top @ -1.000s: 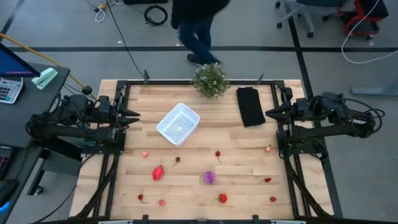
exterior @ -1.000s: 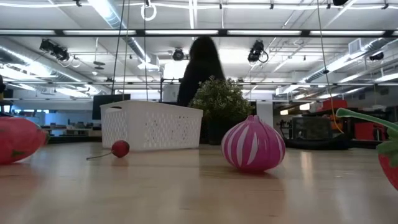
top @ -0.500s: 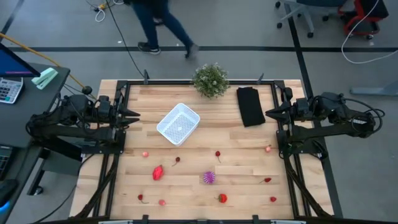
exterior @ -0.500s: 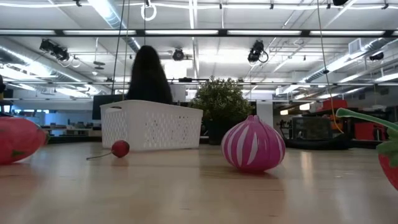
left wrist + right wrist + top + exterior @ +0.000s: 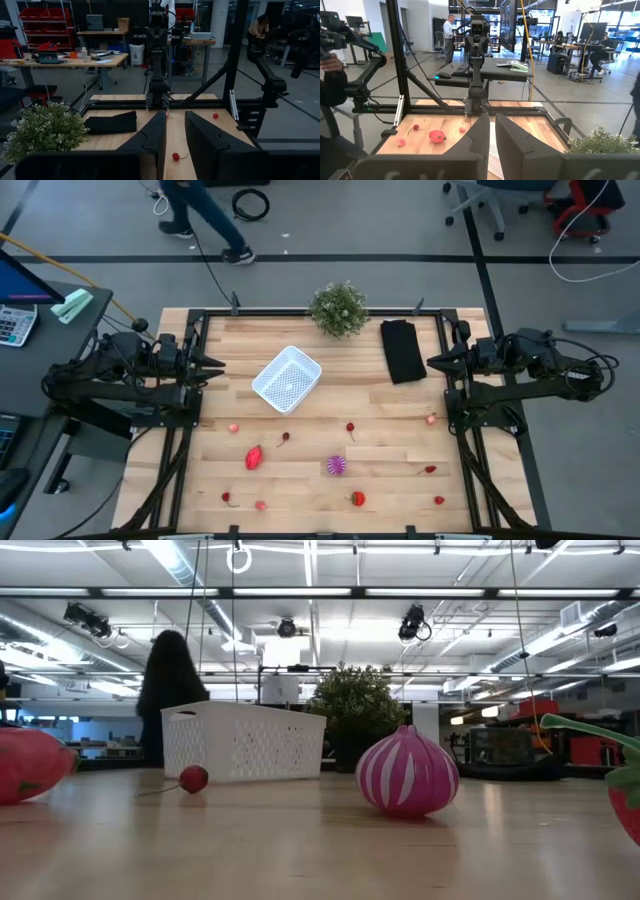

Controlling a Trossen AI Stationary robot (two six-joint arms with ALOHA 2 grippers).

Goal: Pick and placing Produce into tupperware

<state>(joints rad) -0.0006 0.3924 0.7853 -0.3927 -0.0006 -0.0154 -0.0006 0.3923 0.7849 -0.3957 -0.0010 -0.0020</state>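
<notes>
Seen from above: a light wooden table (image 5: 320,480) inside a black frame. Parked at the left edge, raised off the wood, the left gripper (image 5: 215,364), fingers slightly parted with a narrow gap showing in its wrist view. Parked at the right edge, mirrored, the right gripper (image 5: 434,361), fingers also a slim gap apart, holding nothing.

Between the arms, left of centre in the far half: the white tupperware (image 5: 287,378), empty, turned diagonally so its long axis runs from near-left to far-right, one corner pointing at the near edge. Bare wood on all sides of it.

Against the far edge, a green potted plant (image 5: 339,308); just to its right, a folded black cloth (image 5: 402,350) lying lengthwise from far to near.

Scattered across the near half, well apart from one another, the produce: a larger red piece (image 5: 254,457) left of centre, a white-striped purple one (image 5: 337,466) near the middle, a red strawberry-like piece (image 5: 357,499) close to the near edge, small red and pinkish pieces toward both side rails.

Beyond the far edge, a person (image 5: 200,210) on the floor.
</notes>
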